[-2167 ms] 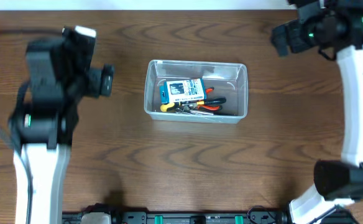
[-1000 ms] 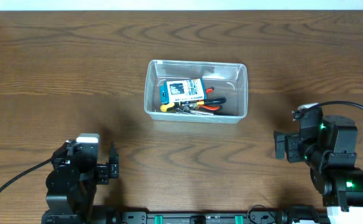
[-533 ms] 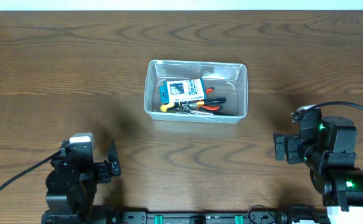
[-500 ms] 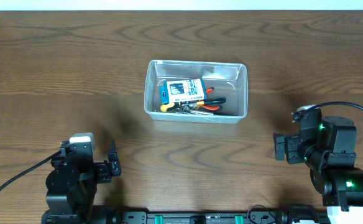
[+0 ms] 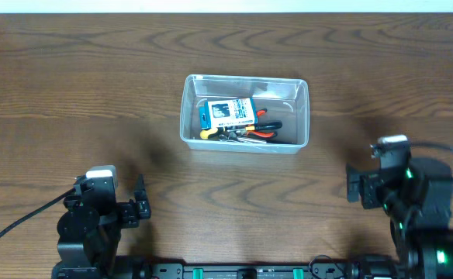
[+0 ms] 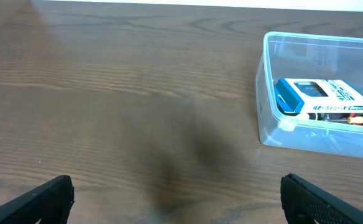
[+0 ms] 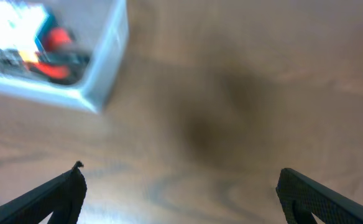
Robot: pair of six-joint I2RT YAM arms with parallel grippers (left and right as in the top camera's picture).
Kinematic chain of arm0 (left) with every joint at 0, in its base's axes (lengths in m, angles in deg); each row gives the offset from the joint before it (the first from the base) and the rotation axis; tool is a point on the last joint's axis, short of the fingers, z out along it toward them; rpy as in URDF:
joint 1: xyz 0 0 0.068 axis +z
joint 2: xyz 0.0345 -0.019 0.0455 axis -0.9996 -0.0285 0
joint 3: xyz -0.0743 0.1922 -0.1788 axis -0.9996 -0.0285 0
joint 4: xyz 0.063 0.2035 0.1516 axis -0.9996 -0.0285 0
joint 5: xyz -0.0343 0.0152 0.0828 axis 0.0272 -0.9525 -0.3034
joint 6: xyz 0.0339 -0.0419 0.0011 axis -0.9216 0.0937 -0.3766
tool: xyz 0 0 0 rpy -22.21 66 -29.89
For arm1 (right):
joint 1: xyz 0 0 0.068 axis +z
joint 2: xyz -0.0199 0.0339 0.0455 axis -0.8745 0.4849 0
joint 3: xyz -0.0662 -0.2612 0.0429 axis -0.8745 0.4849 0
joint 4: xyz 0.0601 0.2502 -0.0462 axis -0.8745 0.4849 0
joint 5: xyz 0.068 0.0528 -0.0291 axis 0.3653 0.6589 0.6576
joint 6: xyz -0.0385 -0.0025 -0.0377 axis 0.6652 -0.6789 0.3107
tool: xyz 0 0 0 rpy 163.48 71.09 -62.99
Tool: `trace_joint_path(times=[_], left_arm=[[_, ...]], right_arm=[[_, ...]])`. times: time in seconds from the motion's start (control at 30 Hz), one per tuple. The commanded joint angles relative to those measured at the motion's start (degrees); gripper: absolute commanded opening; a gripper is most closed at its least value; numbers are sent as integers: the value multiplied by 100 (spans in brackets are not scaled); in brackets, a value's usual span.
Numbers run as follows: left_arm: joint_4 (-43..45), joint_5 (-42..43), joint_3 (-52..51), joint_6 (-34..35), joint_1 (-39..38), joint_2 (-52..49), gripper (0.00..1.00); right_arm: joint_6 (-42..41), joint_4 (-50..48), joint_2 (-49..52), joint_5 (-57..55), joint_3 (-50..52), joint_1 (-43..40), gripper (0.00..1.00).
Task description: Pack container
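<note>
The container (image 5: pixel 242 77), a clear shallow tub, sits just above the middle of the overhead frame on the brown wooden table (image 5: pixel 71 93), well apart from both arms. Inside it a blue-and-white box (image 5: pixel 228 113) lies toward the left wall. Red-handled pliers (image 5: pixel 261 128) lie to the lower right of the box, and a yellow-handled tool (image 5: pixel 205 133) shows below it.

In the left wrist view the tub fills the upper right. The left gripper (image 6: pixel 176 200) hangs over bare wood at the bottom edge, its fingers spread wide and holding nothing.

The right wrist view is blurred, with the tub's corner in the upper left. The right gripper (image 7: pixel 178 183) is likewise spread wide and empty, well above the table.
</note>
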Motion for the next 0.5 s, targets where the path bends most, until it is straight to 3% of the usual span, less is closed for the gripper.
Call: trace_joint_path(times=[0.0, 0.2, 0.47], left_arm=[[24, 33, -2, 28, -24, 46, 98], [24, 35, -2, 28, -24, 46, 98], [24, 35, -2, 31, -24, 46, 98]], right_arm=[[-63, -214, -973, 402, 315, 50, 99], [-63, -1335, -2780, 568, 1655, 44, 99], [4, -5051, -3220, 424, 3639, 295, 99]])
